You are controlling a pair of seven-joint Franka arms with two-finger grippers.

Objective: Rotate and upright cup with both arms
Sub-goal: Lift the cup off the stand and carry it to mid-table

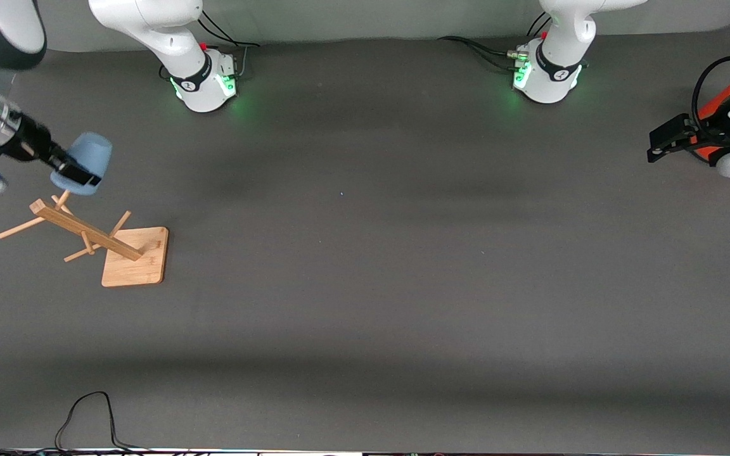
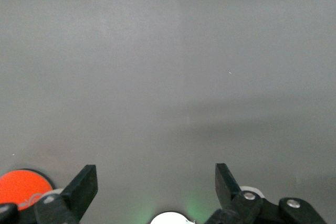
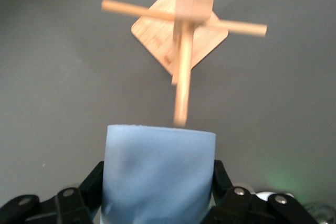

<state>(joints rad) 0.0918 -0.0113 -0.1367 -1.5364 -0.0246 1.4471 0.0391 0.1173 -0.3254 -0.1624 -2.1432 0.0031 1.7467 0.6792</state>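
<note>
The pale-blue cup (image 1: 88, 159) is gripped between the black fingers of my right gripper (image 1: 74, 173), in the air at the right arm's end of the table, just above the top pegs of a wooden peg rack (image 1: 86, 231). In the right wrist view the cup (image 3: 157, 174) fills the space between both fingers (image 3: 93, 182), and one peg of the rack (image 3: 182, 95) points toward its end. My left gripper (image 1: 655, 149) is open and empty above the table at the left arm's end; it also shows in the left wrist view (image 2: 156, 182).
The rack stands on a square wooden base (image 1: 137, 258). An orange cylinder (image 1: 718, 101) sits by the left gripper at the table's edge and shows in the left wrist view (image 2: 23, 186). A black cable (image 1: 86, 411) lies near the front edge.
</note>
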